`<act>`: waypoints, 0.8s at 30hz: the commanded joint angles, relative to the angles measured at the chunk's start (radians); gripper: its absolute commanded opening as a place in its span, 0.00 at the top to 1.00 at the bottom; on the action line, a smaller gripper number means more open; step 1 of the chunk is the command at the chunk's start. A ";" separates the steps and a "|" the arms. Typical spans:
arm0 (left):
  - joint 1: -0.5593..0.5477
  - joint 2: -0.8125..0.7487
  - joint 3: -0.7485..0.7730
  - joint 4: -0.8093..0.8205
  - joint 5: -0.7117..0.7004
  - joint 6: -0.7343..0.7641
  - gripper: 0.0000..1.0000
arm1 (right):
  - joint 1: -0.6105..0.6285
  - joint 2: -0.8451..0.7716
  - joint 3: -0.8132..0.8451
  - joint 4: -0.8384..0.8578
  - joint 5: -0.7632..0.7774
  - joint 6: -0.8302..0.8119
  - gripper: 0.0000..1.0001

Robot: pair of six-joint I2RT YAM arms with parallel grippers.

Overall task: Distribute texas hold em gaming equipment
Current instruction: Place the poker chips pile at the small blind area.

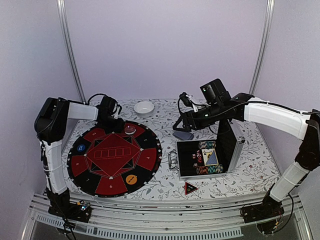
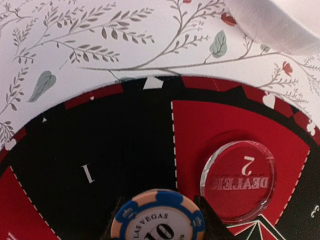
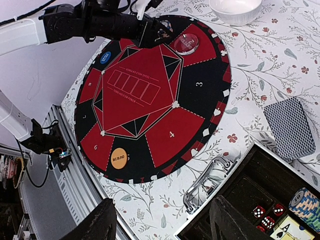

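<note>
My left gripper (image 1: 111, 121) is shut on a blue-and-peach striped poker chip (image 2: 159, 217) marked "Las Vegas 10". It holds the chip over black segment 1 of the round red-and-black mat (image 1: 114, 157), next to the clear dealer button (image 2: 238, 181). My right gripper (image 3: 165, 222) is open and empty, high above the table between the mat and the open case (image 1: 207, 157). A grey-blue card deck (image 3: 290, 126) lies beside the case. An orange disc (image 3: 119, 157) and a blue disc (image 3: 105, 57) sit on the mat. Striped chips (image 3: 306, 202) fill part of the case. A red triangular marker (image 1: 190, 188) lies in front of the case.
A white bowl (image 1: 144, 108) stands behind the mat. The case's lid stands upright at its right, and its metal handle (image 3: 210, 182) faces the mat. Red dice (image 3: 265, 212) and a face-up card lie inside the case. The table's near edge is a metal rail.
</note>
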 commanded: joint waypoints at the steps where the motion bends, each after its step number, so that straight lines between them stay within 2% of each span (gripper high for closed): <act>1: -0.006 -0.009 0.007 -0.011 0.016 0.012 1.00 | -0.008 -0.036 -0.011 -0.008 0.020 0.003 0.34; 4: 0.011 -0.050 -0.048 0.003 -0.018 -0.011 1.00 | -0.008 -0.029 -0.005 -0.008 0.016 0.004 0.34; 14: 0.173 -0.259 -0.288 0.040 -0.036 -0.118 1.00 | -0.008 -0.023 -0.018 -0.010 0.022 -0.015 0.34; 18: 0.238 -0.277 -0.340 0.014 -0.081 -0.221 1.00 | -0.009 -0.029 -0.025 -0.010 0.024 -0.024 0.34; 24: 0.245 -0.286 -0.405 0.019 -0.164 -0.319 1.00 | -0.008 -0.041 -0.035 -0.010 0.027 -0.029 0.34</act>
